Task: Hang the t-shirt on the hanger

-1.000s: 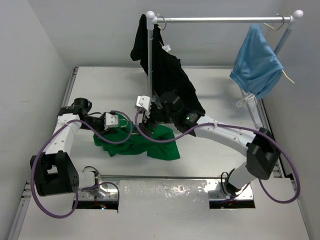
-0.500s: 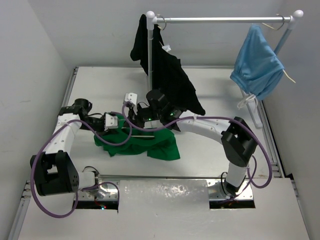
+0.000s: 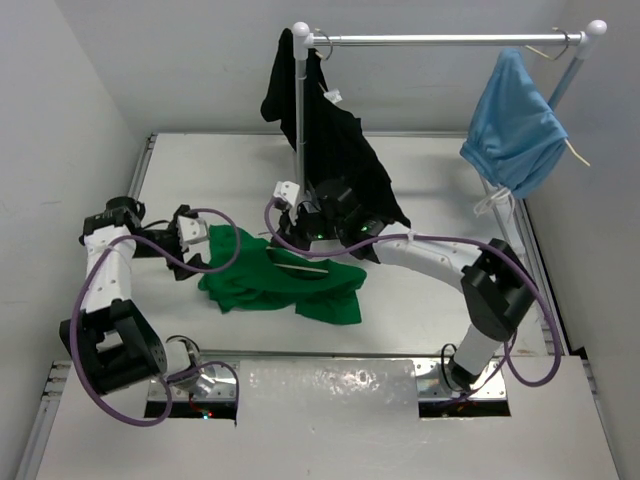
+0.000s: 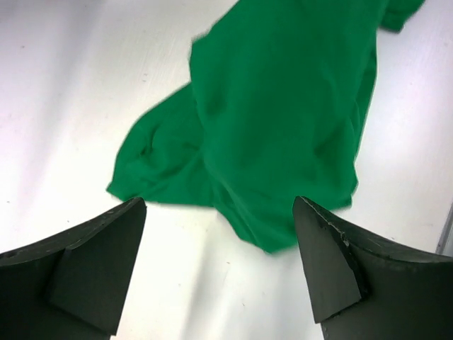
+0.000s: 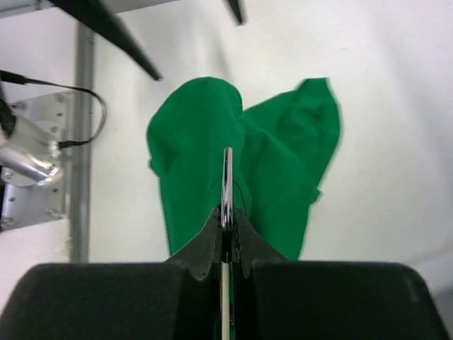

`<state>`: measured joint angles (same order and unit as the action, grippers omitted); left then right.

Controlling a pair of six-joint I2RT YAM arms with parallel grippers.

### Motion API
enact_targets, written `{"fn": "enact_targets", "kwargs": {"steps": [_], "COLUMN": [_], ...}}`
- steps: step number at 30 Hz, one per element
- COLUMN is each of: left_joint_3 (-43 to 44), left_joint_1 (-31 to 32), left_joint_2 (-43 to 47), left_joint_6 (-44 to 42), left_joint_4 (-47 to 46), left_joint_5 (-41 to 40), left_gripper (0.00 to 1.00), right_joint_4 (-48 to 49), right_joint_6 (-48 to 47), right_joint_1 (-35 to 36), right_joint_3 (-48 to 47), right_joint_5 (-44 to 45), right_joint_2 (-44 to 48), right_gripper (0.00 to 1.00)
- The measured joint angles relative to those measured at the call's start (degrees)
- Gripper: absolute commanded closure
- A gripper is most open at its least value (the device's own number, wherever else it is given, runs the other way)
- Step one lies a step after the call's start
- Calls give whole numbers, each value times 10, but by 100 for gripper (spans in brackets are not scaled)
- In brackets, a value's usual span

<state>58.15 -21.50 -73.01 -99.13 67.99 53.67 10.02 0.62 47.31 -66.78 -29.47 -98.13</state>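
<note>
The bright green t-shirt point(image 3: 280, 285) lies crumpled on the table between the arms, and it fills the upper part of the left wrist view point(image 4: 283, 120). The thin cream hanger point(image 3: 300, 267) rests across the shirt's top. My right gripper point(image 3: 290, 240) is shut on the hanger's chrome hook point(image 5: 226, 184), with the shirt point(image 5: 198, 156) spread underneath. My left gripper point(image 3: 203, 238) stands open just left of the shirt, holding nothing. Its black fingers point(image 4: 92, 269) frame bare table in front of the shirt's near edge.
A clothes rack stands at the back, its rail point(image 3: 440, 40) carrying a black garment point(image 3: 335, 150) close behind my right wrist and a light-blue garment point(image 3: 515, 125) at the right end. The rack's post point(image 3: 300, 110) rises beside the black garment. Walls close in on both sides.
My left gripper has opened, released the shirt and drawn back to the left. My right gripper has shut on the hanger's hook and shifted left, then back right, over the shirt.
</note>
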Motion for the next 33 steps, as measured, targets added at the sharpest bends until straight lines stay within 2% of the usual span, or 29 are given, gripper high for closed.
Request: {"fn": "enact_targets", "kwargs": {"steps": [5,10,13,14,17,19,21,23,24,25,26,27,33], "left_joint_3": [-6,-26,-27,-28,-35,-43,-59,-71,-73,-74,-74,-74,-74], "left_joint_1": [-7,-5,-3,-3,2,16,37,59,68,74,78,80,75], "left_joint_2": [-2,-25,-52,-59,-64,-64,-64,-64,-64,-64,-64,-64,-64], "left_joint_6": [-44,-22,42,72,145,193,246,292,309,324,337,348,397], "left_joint_4": [36,17,-41,-66,-132,-174,-219,-250,-259,-266,-271,-275,-308], "left_joint_5": [7,39,55,57,59,57,49,39,37,35,35,32,-19], "left_gripper": [18,20,30,37,42,51,53,61,66,82,94,99,100], "right_joint_4": [-17,-32,-42,-45,-50,-55,-59,-62,-63,-65,-66,-68,-92], "right_joint_6": [-21,-35,-39,-41,-43,-45,-47,-48,-49,-51,-52,-54,-69], "right_joint_1": [-9,-9,-7,-7,-7,-7,-7,-7,-7,-7,-7,-7,-8], "right_joint_3": [6,6,6,6,6,6,6,6,6,6,6,6,6], "right_joint_5": [21,25,26,26,26,26,26,27,28,30,33,37,55], "right_joint_2": [41,63,68,69,71,72,72,73,73,73,73,74,81], "right_gripper": [100,100,100,100,100,100,100,100,100,100,100,100,100]}}
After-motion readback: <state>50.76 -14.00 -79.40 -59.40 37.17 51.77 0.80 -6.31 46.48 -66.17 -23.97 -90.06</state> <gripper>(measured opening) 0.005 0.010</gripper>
